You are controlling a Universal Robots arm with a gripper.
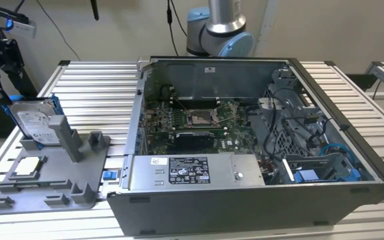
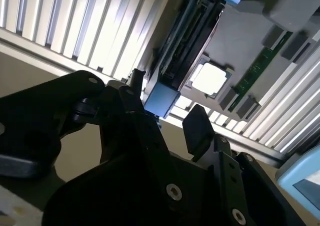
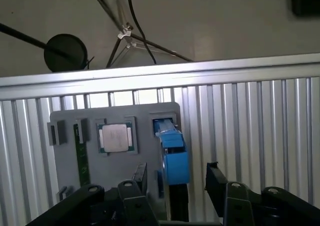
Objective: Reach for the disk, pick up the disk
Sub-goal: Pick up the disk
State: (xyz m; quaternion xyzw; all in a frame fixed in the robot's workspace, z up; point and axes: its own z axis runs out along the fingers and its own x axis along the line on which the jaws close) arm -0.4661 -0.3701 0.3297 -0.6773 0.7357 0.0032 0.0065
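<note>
Exterior view
- Disk: the disk (image 1: 35, 122), a flat rectangular silver metal hard drive with a white label and a bright blue plastic bracket, stands tilted on edge at the far corner of the grey plastic fixture tray (image 1: 52, 187), on the exterior view's left.
- Gripper: the black gripper (image 1: 0, 87) hangs close by the disk's upper end.
- Chip: a small square silver chip (image 1: 28, 166) lies flat in a tray pocket, nearer the camera than the disk.
- Case: an open dark grey computer case (image 1: 259, 200) sits on the slatted metal table (image 1: 92, 85) just beside the tray, with a grey metal box (image 1: 192, 172) bearing a black-and-white label along its near wall.

Second wrist view
- Disk: it is seen edge-on (image 2: 187, 33), with the chip (image 2: 210, 78) just beside it.
- Fingers: the two black fingers (image 2: 197, 126) are parted, and the bracket's blue end lies between them.

First wrist view
- Fingers: they (image 3: 216, 181) are spread, one on each side of the disk's blue bracket (image 3: 175, 161), with a gap on both sides and nothing grasped.
- Tray: the chip (image 3: 116, 137) sits beside the disk, and a green strip (image 3: 82, 158) lies beyond it.
</note>
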